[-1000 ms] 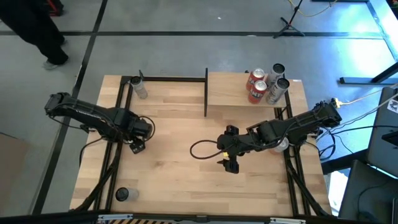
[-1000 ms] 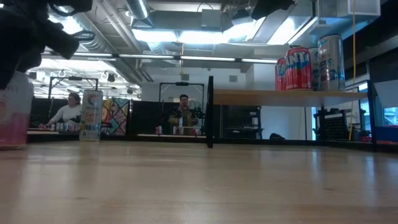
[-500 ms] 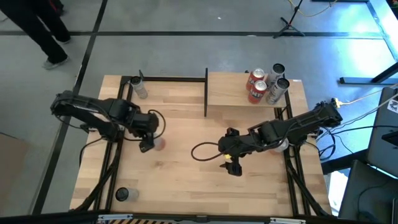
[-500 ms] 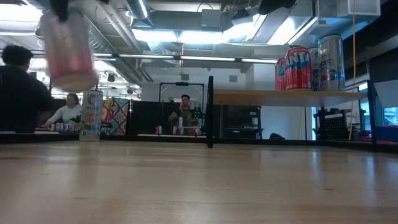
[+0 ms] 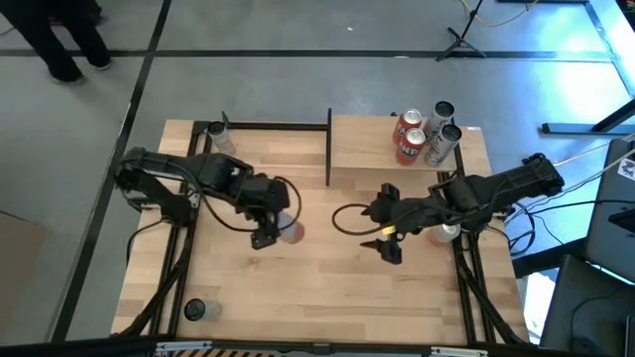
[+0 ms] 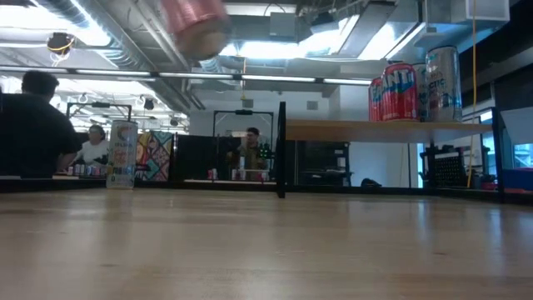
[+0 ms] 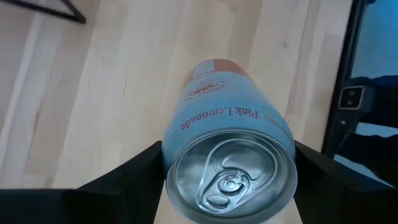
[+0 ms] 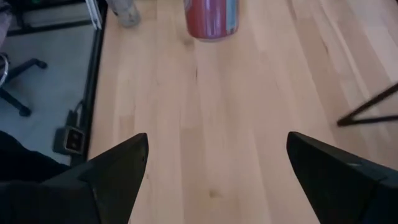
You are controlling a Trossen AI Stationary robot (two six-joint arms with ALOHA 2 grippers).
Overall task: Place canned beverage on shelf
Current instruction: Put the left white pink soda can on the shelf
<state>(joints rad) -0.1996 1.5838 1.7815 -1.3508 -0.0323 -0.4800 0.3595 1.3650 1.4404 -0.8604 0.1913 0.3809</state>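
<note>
A blue-and-pink can (image 7: 227,118) labelled Pink Lemonade, the canned beverage, hangs high over the middle of the table (image 5: 298,288) with my left gripper (image 5: 274,235) shut on it. The low view shows it (image 6: 197,25) well above the tabletop. The shelf (image 5: 362,149), a small light-wood board on black posts at the far right, carries several upright cans (image 5: 422,134) on their bases. My right gripper (image 5: 387,245) hovers open to the right of the held can, nothing between its fingers (image 8: 118,168). My left gripper pinches the can's side wall just below the top rim (image 7: 168,152) between its two fingers (image 7: 134,177), one on each side. The fingers come steeply from above, pointing down along the can. The can hangs below them, lifted clear, slightly tilted, its lid toward the wrist.
A can (image 5: 220,139) stands at the table's far left, another (image 5: 201,309) at the near left corner, and one (image 5: 446,233) beside the right arm. A black post (image 5: 328,149) marks the shelf's left end. People sit in the room beyond the table.
My left gripper has risen and swung toward the table's middle, carrying the can from the tabletop at the left up into the air; the wrist has rolled and the can now tilts a little. My right gripper has drawn back slightly toward the right edge, still open.
</note>
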